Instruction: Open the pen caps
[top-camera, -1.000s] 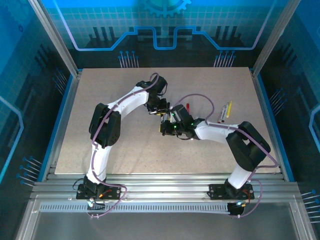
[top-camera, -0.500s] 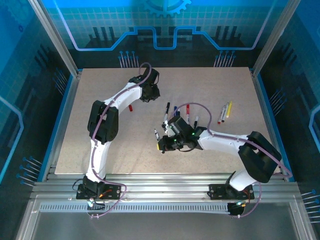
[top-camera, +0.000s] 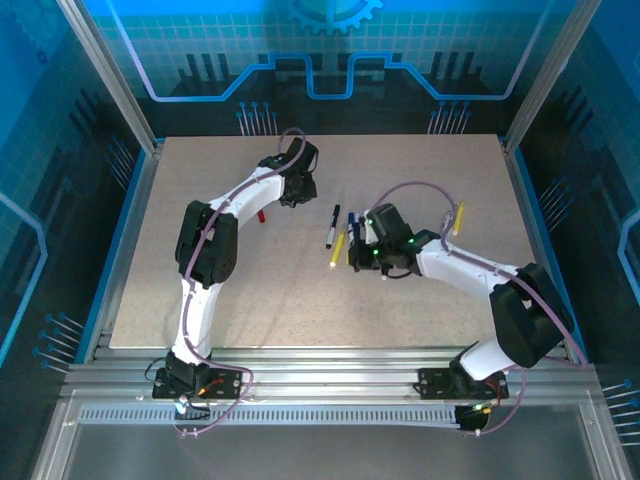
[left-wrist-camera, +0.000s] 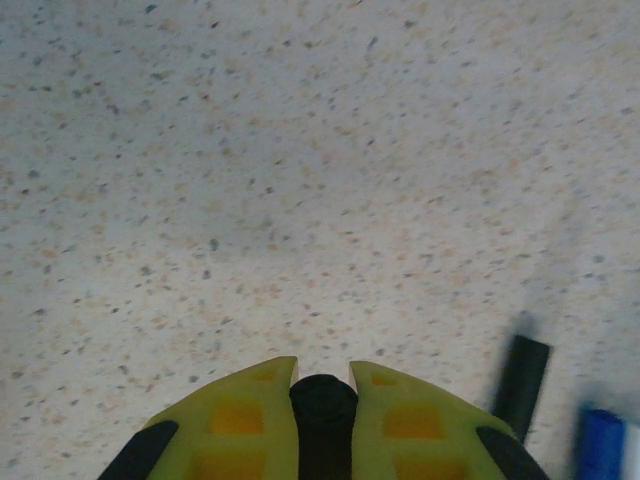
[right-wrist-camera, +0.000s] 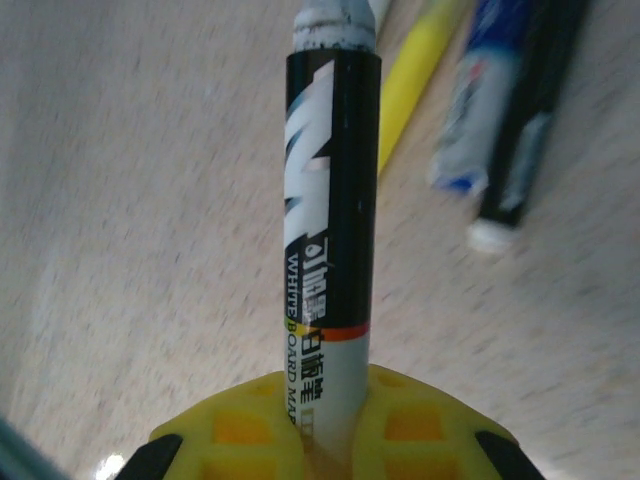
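One black cap (left-wrist-camera: 323, 400), short and round-ended, sits clamped between the yellow left fingers (left-wrist-camera: 245, 415), just above the bench (left-wrist-camera: 300, 150), which is beige with dark speckles. To the right a short black cylinder (left-wrist-camera: 522, 372) lies on the surface, with a blurred blue piece (left-wrist-camera: 600, 452) near it.

On the right wrist, the right fingers (right-wrist-camera: 240, 425) are clamped on a marker (right-wrist-camera: 330, 200) — black barrel, white lettering, white end pointing away. Beyond it a yellow pen (right-wrist-camera: 420, 70), a blue pen (right-wrist-camera: 478, 110) and a black pen (right-wrist-camera: 530, 120) lie close together.

From above, a red cap (top-camera: 262, 215) lies alone beside the left arm (top-camera: 240, 200), well apart from the pens grouped mid-bench by the right arm (top-camera: 460, 265). More pens lie nearer the right edge. Blue-lit panels and aluminium posts wall the bench.
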